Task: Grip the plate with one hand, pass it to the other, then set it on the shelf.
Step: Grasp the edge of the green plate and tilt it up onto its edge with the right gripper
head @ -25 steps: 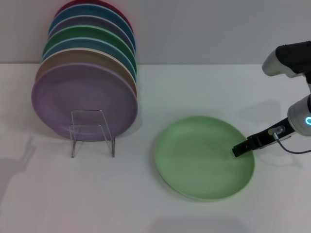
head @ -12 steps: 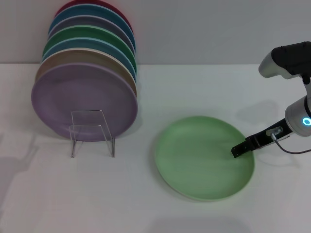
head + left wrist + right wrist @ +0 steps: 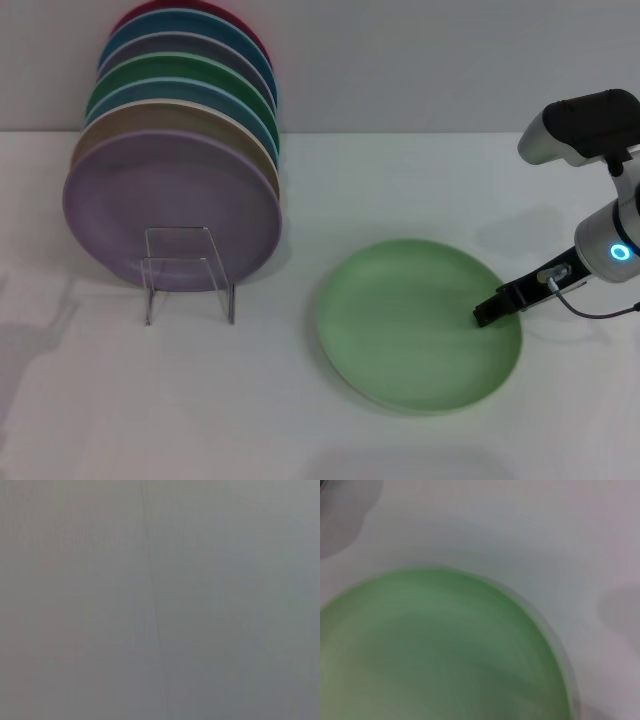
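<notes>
Head view: pale green plate (image 3: 420, 338) flat on the white table (image 3: 300, 420), right of centre and well apart from the clear shelf (image 3: 188, 272) at far left, which already carries a stack of coloured plates (image 3: 175, 180). Right gripper (image 3: 487, 312) low over the plate's right rim, tip at the edge; finger spread impossible to tell. Left gripper absent here. Left wrist view: only blank grey. Right wrist view: plate (image 3: 435, 650) filling the lower left of the frame, no fingers visible. Judged to be the first step, gripping. Next calls for closing on the rim, then lifting.
</notes>
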`<state>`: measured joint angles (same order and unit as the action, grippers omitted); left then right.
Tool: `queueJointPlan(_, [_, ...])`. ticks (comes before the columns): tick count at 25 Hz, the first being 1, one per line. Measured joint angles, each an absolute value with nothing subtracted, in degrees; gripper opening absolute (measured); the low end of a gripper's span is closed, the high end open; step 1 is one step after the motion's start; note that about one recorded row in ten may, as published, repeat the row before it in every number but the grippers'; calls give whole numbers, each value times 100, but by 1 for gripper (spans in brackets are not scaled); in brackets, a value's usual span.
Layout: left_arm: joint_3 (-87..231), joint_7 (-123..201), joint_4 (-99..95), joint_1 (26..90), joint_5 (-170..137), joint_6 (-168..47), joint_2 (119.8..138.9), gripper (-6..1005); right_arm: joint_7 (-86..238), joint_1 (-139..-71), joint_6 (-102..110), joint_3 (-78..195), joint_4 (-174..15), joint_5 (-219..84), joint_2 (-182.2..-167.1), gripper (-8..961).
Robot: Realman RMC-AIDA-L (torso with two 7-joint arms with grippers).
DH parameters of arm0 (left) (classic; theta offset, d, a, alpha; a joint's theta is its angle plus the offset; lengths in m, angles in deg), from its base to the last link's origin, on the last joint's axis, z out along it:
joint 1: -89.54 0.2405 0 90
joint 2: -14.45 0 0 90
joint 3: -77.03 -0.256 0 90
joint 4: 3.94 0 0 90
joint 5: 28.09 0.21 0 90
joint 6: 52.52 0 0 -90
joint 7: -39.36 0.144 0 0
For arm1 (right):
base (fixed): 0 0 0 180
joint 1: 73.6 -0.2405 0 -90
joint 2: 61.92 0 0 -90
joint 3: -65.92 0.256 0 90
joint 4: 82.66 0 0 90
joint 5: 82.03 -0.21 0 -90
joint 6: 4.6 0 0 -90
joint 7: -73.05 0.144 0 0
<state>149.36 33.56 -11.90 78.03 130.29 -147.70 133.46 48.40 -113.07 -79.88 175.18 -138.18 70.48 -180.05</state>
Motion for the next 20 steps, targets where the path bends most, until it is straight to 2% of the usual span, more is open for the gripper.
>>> queueJointPlan(6, [14931, 3356, -1193, 7803, 13029, -14770, 13344, 837, 4835, -11315, -7967, 17437, -13834, 7012, -18026, 613])
queueJointPlan(13, [14928, 3356, -1208, 7803, 13029, -14770, 13344, 837, 4835, -11326, -8016, 17432, -13879, 6990, -18042, 564])
queueJointPlan(20, [14901, 3356, -1204, 7803, 13029, -14770, 13344, 837, 4880, -11328, -8428, 17697, -14147, 6932, -18026, 422])
